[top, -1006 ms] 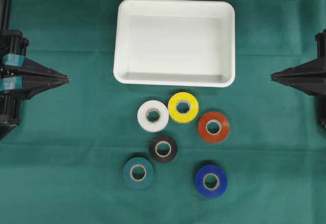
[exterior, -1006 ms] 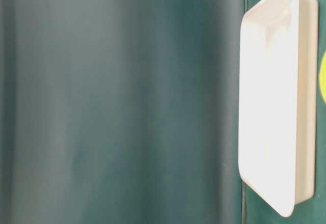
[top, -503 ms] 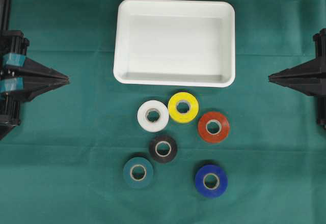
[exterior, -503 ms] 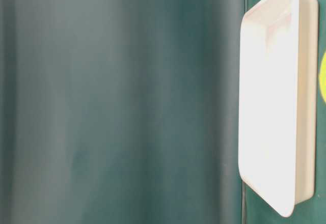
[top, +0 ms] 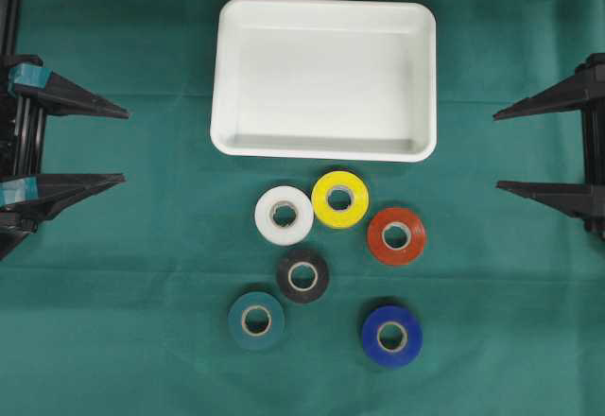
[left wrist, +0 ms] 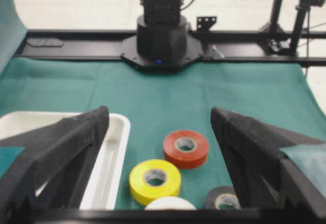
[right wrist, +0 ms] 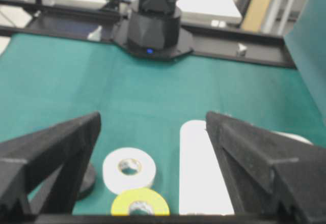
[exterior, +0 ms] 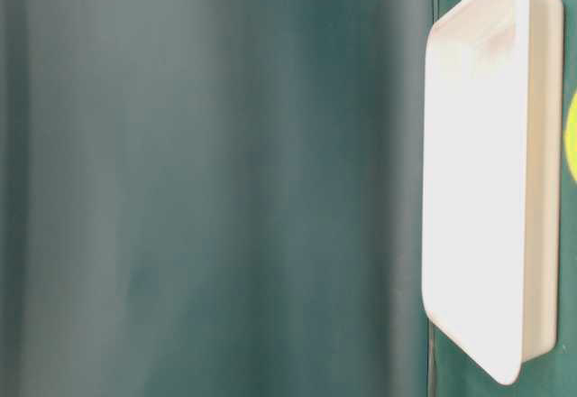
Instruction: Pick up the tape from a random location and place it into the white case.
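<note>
The white case lies empty at the back middle of the green cloth; the table-level view shows it from the side. Several tape rolls lie flat in front of it: white, yellow, red, black, teal and blue. My left gripper stands wide open at the left edge, far from the rolls. At the right edge my right gripper is wide open too. Both hold nothing. The left wrist view looks past the open jaws at the yellow and red rolls.
Each wrist view shows the opposite arm's black base on a rail beyond the cloth. The right wrist view shows the white roll, yellow roll and case.
Both grippers have gone from shut to wide open. The arms stay at the table's sides, and the rolls and the case have not moved.
</note>
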{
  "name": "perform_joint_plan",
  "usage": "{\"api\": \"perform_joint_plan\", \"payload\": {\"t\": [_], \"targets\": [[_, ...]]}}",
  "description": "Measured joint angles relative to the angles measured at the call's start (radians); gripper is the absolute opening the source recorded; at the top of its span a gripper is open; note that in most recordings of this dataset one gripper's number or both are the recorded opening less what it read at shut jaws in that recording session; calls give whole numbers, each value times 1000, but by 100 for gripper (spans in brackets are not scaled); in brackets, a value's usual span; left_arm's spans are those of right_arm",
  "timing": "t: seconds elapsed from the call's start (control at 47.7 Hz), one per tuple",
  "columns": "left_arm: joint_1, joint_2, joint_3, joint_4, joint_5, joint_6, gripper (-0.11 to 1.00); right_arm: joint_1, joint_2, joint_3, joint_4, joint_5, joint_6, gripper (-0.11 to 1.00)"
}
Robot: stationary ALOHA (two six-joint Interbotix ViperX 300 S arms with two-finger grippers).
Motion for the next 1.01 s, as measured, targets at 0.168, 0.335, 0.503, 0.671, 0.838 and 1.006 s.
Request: {"api": "perform_joint_plan", "payload": {"t": [0.168,0.335,0.503,0.671,0.838,1.006], "targets": [[0,0,0,0,0,0,99,0,3,-6,0,14,2,91],[-2,0,-2,0,0,-6,99,-2,5,-11,0,25,2,91],[-43,0,-2,0,2,-9,99,-2,5,-14,0,28,2,91],[-138,0,-2,0,3,-11,99,-2,6,-15,0,28,2,91],[-219,0,-2,0,20,-9,99,-2,11,-15,0,28,2,91],[-268,0,-5,0,32,-9,99,-2,12,-15,0,29,2,91]]}}
